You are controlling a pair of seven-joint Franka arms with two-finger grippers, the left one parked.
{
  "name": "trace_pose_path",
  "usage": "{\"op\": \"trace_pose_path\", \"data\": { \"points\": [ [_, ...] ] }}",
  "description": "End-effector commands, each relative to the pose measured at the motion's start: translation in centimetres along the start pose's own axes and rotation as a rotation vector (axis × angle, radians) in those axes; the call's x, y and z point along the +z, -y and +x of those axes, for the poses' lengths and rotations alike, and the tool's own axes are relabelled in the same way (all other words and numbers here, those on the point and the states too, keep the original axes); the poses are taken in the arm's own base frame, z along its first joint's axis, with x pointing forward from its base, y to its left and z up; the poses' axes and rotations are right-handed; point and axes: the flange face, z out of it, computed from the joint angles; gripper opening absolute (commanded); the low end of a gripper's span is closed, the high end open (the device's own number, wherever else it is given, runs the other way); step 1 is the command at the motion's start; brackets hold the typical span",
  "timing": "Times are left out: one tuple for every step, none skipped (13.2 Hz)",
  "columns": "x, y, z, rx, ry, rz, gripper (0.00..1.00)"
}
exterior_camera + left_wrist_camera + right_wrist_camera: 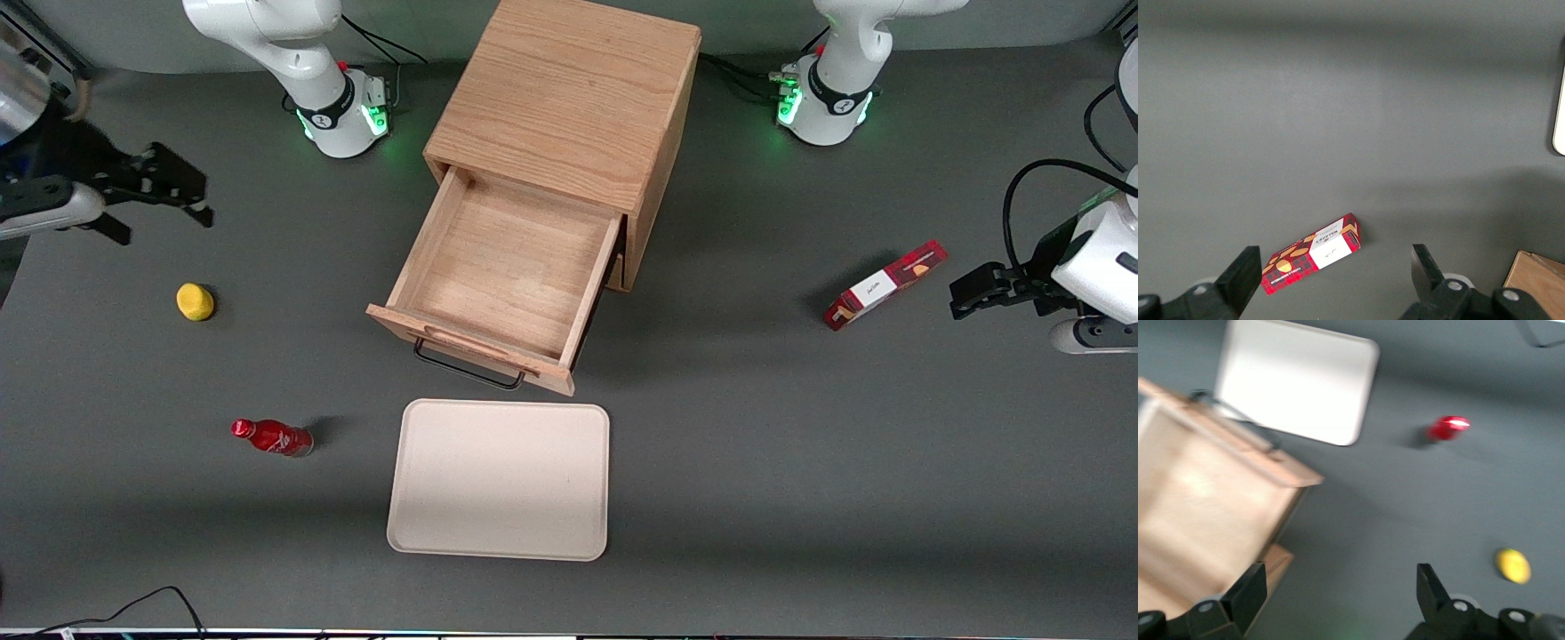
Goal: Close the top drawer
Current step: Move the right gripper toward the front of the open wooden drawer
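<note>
The top drawer (pixel 511 267) of the light oak cabinet (pixel 569 98) stands pulled far out, its shallow wooden box empty. A black wire handle (pixel 467 366) hangs on its front panel, facing the front camera. My right gripper (pixel 182 191) hovers open and empty well above the table toward the working arm's end, apart from the drawer. In the right wrist view the top drawer (pixel 1198 500) and its handle (pixel 1231 410) show beside the wide-spread gripper (pixel 1341 597).
A cream tray (pixel 500 480) lies just in front of the drawer. A yellow lemon-like object (pixel 195 301) and a red bottle (pixel 271 437) lie toward the working arm's end. A red snack box (pixel 885 284) lies toward the parked arm's end.
</note>
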Motion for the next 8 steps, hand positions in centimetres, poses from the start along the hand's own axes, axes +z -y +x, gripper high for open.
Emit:
{"op": "trace_pose_path", "data": {
  "points": [
    [1.3, 1.1, 2.2, -0.035, 0.011, 0.13, 1.0],
    [1.5, 1.4, 2.8, -0.044, -0.001, 0.135, 1.0],
    [1.6, 2.3, 3.3, -0.065, -0.001, 0.136, 1.0],
    [2.2, 3.7, 4.0, -0.105, 0.003, 0.099, 1.0],
    [2.7, 5.4, 5.0, -0.208, -0.004, 0.017, 1.0],
    [3.3, 6.1, 6.2, -0.397, -0.001, -0.044, 1.0],
    [4.0, 5.7, 7.4, -0.558, 0.007, -0.04, 1.0],
    [5.1, 4.9, 8.5, -0.604, 0.019, -0.011, 1.0]
  ]
}}
